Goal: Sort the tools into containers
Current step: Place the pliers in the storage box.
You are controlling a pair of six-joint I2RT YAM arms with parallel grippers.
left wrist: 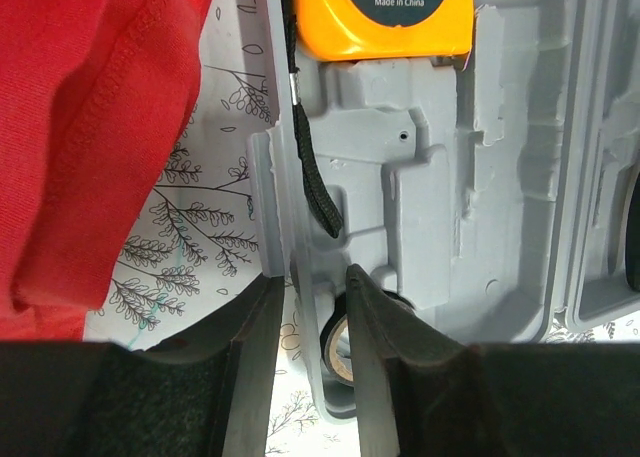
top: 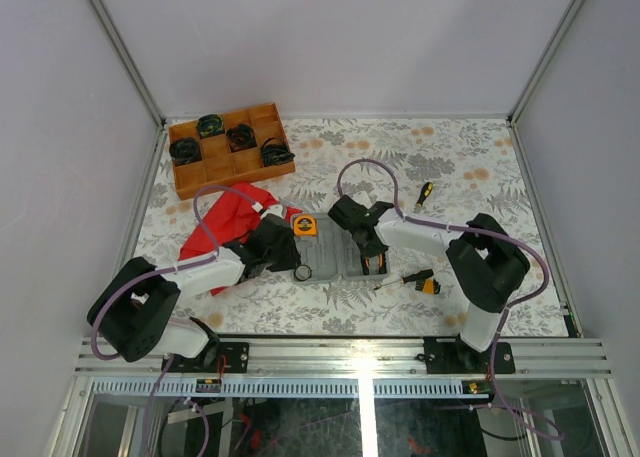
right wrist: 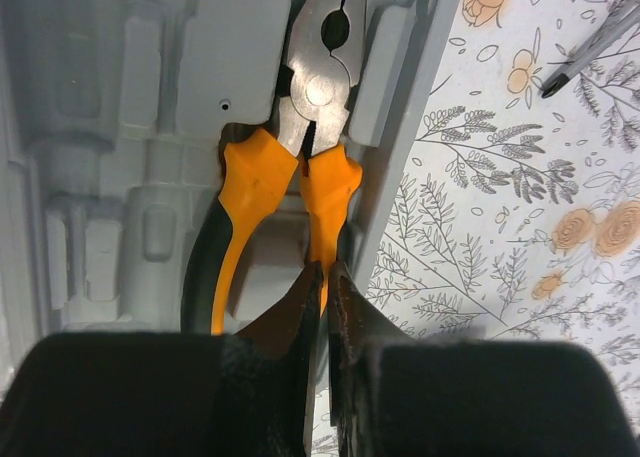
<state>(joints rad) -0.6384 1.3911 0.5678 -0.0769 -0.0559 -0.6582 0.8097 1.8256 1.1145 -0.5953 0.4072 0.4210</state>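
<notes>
Orange-and-black steel pliers [right wrist: 250, 187], under the shut, empty right gripper [right wrist: 325, 277], are set into the grey plastic case [right wrist: 130, 127]. Opening seems due.

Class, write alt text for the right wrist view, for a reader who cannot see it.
Orange-and-black pliers lie in a moulded grey case, the right gripper closed empty over one handle. A flowered tablecloth lies to the right, with a screwdriver tip at the top corner.
</notes>
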